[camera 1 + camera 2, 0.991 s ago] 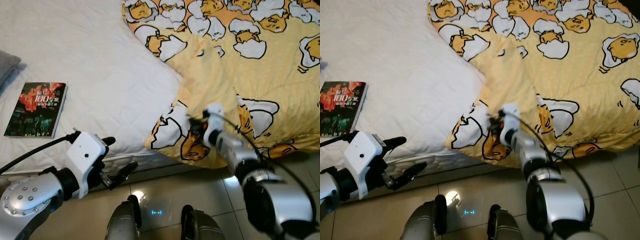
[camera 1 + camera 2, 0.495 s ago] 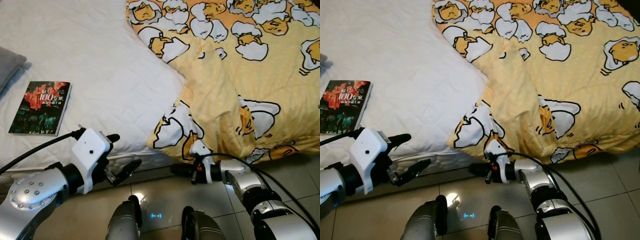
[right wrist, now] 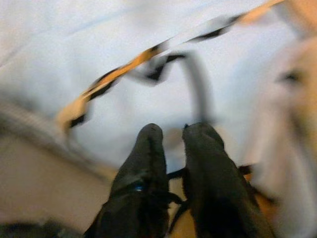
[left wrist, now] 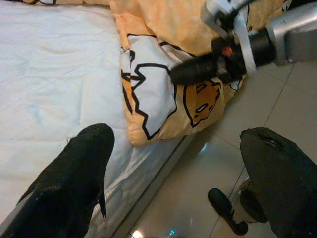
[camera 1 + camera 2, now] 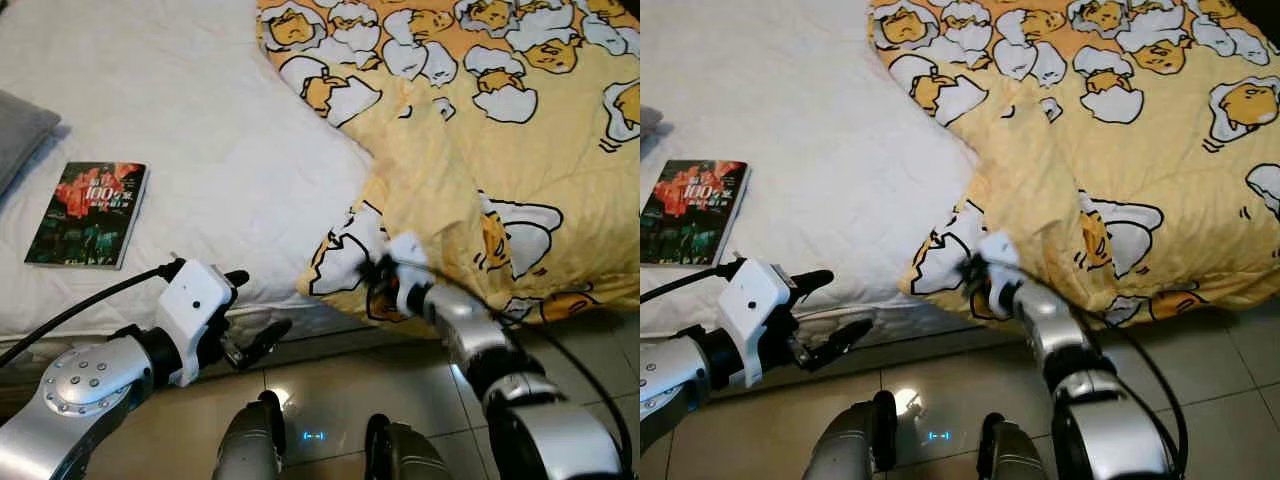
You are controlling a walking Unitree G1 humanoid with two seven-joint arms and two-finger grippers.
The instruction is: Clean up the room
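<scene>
I've swung my right gripper (image 5: pixel 372 272) back to the yellow egg-print duvet's (image 5: pixel 520 150) hanging corner, fingers pinched together, ready to straighten it.

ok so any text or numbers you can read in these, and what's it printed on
"100" in large white figures on the cover of the book lying on the white bed.
The other characters around it on the cover are too small to read.
The yellow blanket bears cartoon egg pictures, no words.

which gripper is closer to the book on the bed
Left. The left gripper hangs off the bed edge below the book; the right gripper is at the yellow blanket, farther away.
</scene>
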